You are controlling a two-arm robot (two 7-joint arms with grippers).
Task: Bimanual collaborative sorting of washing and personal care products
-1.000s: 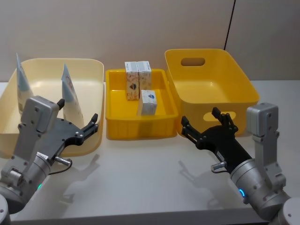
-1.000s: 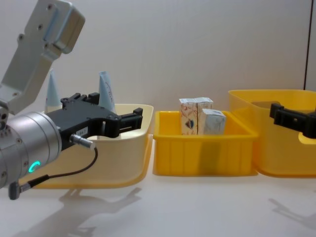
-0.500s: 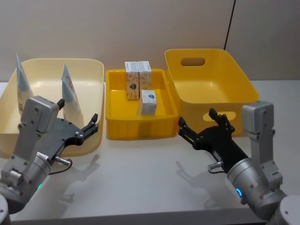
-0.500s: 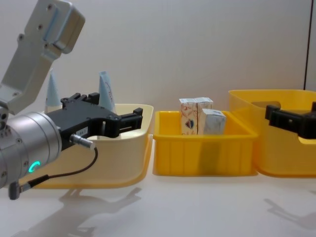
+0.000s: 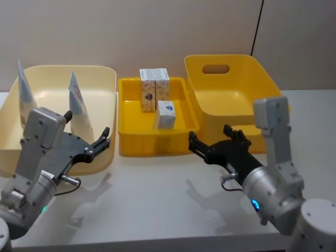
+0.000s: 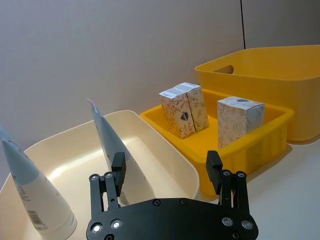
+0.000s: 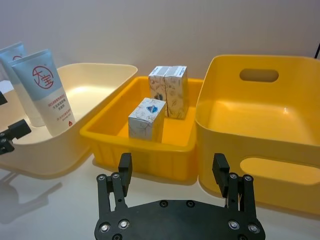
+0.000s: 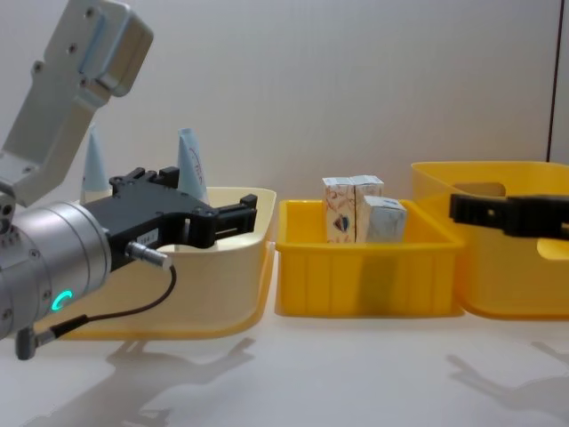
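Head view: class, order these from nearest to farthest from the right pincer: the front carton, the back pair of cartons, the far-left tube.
1. The front carton, middle tray, facing the right pincer.
2. The back pair of cartons, at that tray's rear.
3. The far-left tube, in the cream tub.

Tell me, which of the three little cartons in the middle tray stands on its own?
The front carton, nearer the robot. It stands alone, while the other two cartons stand touching side by side at the back of the yellow tray.
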